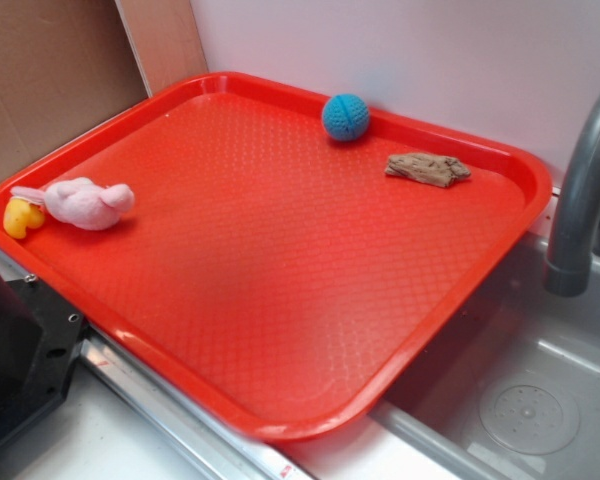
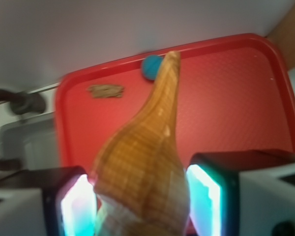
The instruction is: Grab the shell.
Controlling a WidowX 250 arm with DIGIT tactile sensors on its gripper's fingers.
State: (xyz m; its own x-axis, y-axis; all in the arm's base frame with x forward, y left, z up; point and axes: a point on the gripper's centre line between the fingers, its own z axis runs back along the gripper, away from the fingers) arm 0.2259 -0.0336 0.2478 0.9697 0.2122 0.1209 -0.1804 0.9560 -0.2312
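Exterior view: tray (image 1: pixel 130 120) carries ball (image 1: pixel 346 117), bark piece (image 1: pixel 427 168), pink toy (image 1: pixel 88 203); no shell, no gripper visible.

Wrist view: gripper (image 2: pixel 142 201) closed on shell (image 2: pixel 147 162), held above tray. Tapered, smooth shell may slip.

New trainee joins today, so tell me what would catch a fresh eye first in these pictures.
In the wrist view, the tan shell fills the foreground, held between the pincer pads above the red tray. In the exterior view, a blue ball sits by the tray's far rim, and a pink plush at its left edge.
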